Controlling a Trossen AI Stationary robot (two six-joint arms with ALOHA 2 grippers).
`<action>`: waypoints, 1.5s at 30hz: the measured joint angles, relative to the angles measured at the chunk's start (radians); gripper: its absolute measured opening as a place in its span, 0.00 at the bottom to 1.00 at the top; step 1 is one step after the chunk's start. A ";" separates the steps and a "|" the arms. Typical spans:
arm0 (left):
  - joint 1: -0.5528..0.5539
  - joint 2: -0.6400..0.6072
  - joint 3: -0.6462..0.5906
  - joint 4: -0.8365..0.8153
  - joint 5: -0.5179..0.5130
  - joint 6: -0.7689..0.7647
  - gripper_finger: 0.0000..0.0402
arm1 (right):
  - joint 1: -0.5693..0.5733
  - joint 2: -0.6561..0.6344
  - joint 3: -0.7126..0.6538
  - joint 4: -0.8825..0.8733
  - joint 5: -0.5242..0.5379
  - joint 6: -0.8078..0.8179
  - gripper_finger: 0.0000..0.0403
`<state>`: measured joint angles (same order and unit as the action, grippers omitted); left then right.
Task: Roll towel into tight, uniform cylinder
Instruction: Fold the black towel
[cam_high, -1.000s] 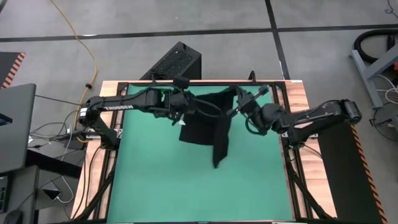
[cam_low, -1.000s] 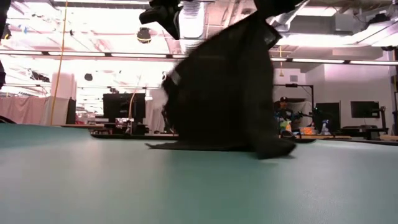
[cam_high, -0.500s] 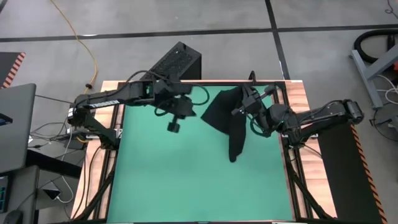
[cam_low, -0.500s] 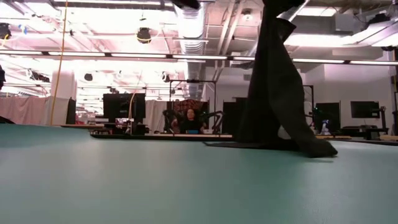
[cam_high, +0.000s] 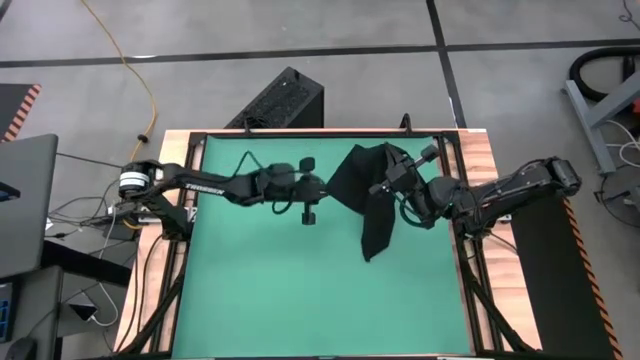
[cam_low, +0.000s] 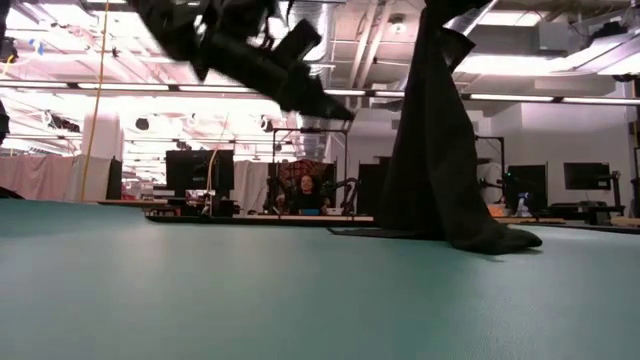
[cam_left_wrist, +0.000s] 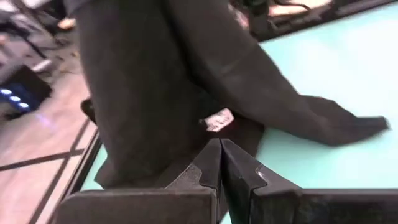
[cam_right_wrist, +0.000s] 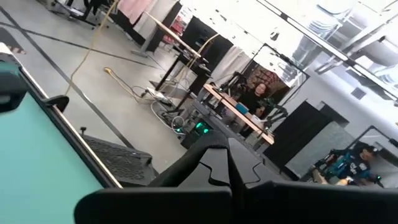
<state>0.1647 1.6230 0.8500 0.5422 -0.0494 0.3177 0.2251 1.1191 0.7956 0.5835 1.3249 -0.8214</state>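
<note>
The black towel (cam_high: 362, 195) hangs in a narrow drape over the green mat (cam_high: 270, 280), toward its far right. My right gripper (cam_high: 387, 180) is shut on its upper part. The towel's lower end (cam_low: 490, 238) lies on the mat. My left gripper (cam_high: 323, 188) is shut with nothing between its fingers and points level at the towel's left edge. In the left wrist view, the left gripper (cam_left_wrist: 221, 146) is close to the towel's white tag (cam_left_wrist: 217, 120). My right gripper holds the towel by its upper part (cam_high: 380, 160), coming level from the table's right; cloth and fingers hide the place of contact. The towel hangs slack below it (cam_low: 435, 150), with its lower end on the mat. My left gripper's shut tips are by the towel's edge; whether they touch it, I cannot tell.
A black ribbed box (cam_high: 285, 100) stands beyond the table's far edge. A laptop (cam_high: 20, 200) sits off the table's left side. The wooden table rim (cam_high: 480, 150) frames the mat, which is bare green at the left and toward the near edge.
The towel was spread between both grippers; its left part has come away from my left gripper and swung right, so it now hangs from my right gripper alone. My left gripper has come down, turned from pointing down to level, and reached right toward the towel.
</note>
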 joint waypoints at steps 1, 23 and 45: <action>0.005 0.001 -0.033 0.064 -0.004 -0.025 0.00 | 0.005 0.000 0.000 -0.001 0.002 0.020 0.00; -0.039 0.159 -0.084 0.394 0.086 -0.237 0.04 | 0.091 0.061 0.000 -0.048 -0.226 0.267 0.00; -0.105 0.410 0.024 0.623 -0.148 0.010 0.09 | 0.032 0.060 0.000 0.008 -0.277 0.271 0.00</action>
<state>0.0602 2.0331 0.8745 1.1647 -0.1970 0.3279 0.2570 1.1786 0.7952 0.5915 1.0477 -0.5504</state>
